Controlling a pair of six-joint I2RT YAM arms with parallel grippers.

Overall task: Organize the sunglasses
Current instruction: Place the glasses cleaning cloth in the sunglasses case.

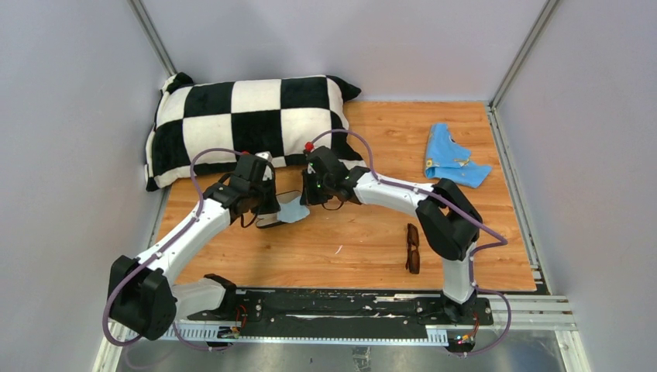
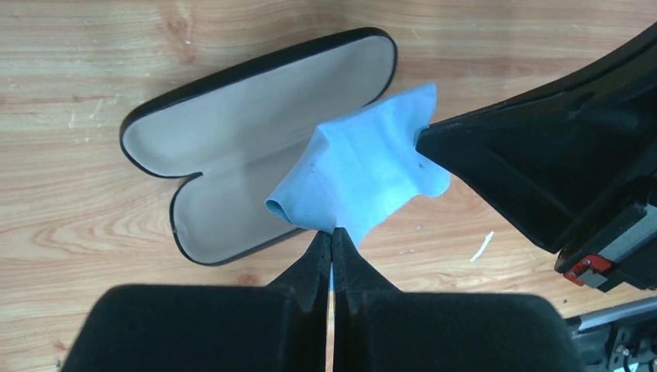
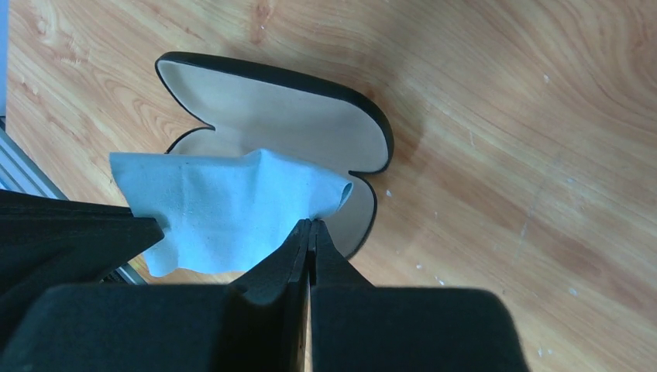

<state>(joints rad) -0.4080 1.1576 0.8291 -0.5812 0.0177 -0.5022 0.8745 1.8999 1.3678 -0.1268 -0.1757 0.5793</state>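
Observation:
The dark brown sunglasses (image 1: 413, 248) lie folded on the wooden table, near the right arm's base, away from both grippers. A black case (image 2: 232, 147) lies open, pale lining up; it also shows in the right wrist view (image 3: 287, 116). A small light blue cloth (image 2: 364, 170) hangs over the case, stretched between both grippers. My left gripper (image 2: 331, 235) is shut on one edge of it. My right gripper (image 3: 311, 225) is shut on the opposite edge of the cloth (image 3: 225, 201). In the top view the cloth (image 1: 294, 209) sits between the left gripper (image 1: 276, 208) and the right gripper (image 1: 309, 203).
A black-and-white checkered pillow (image 1: 248, 124) lies at the back left, just behind both grippers. A second, crumpled blue cloth (image 1: 453, 159) lies at the back right. Grey walls enclose the table on three sides. A metal rail runs along the near edge.

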